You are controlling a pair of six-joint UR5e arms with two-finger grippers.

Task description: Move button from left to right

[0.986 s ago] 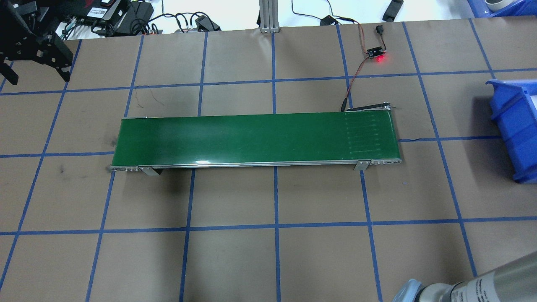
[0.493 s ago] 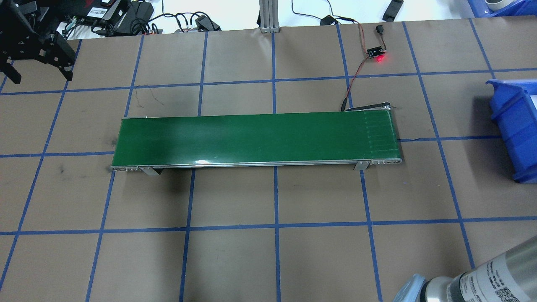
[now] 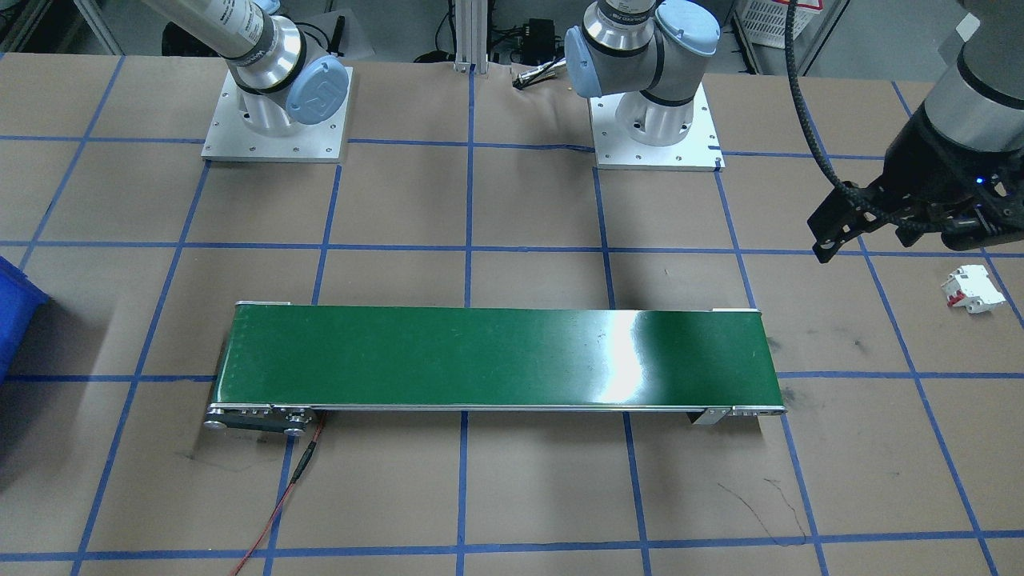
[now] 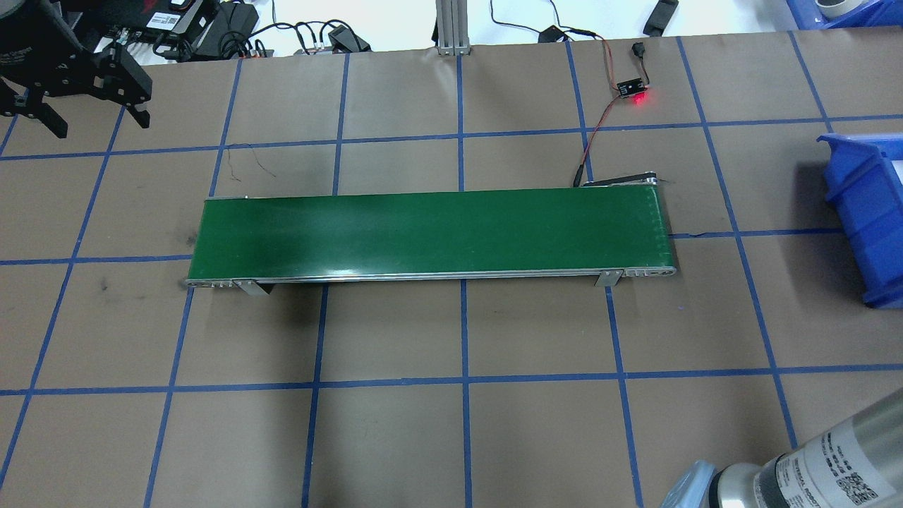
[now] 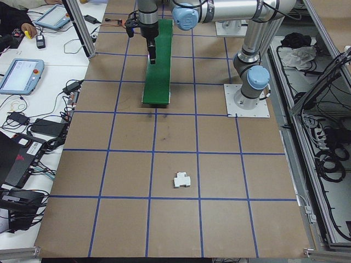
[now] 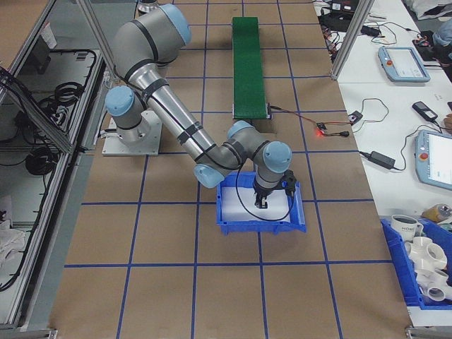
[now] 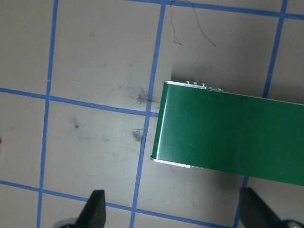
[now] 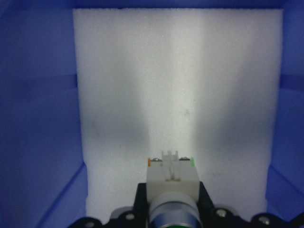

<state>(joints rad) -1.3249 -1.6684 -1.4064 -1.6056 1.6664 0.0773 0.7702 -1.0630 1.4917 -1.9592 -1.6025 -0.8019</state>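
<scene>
Both arms (image 3: 248, 36) are silver tubes with pale blue joint caps, bolted to square grey base plates (image 3: 276, 128). The left gripper (image 3: 920, 212) is black, with a black cable (image 3: 800, 112) looping above it.

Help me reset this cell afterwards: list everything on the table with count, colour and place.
button: 1, white body, in the right hand over the bin's foam
bin: 1, blue, white foam floor, table's right end
conveyor: 1, green, table centre
blocky part: 1, white and red, table's left end
sensor board: 1, black, red light, beyond conveyor
left hand: 1, black, open, near conveyor's left end
right hand: 1, black, shut on button, over bin
</scene>
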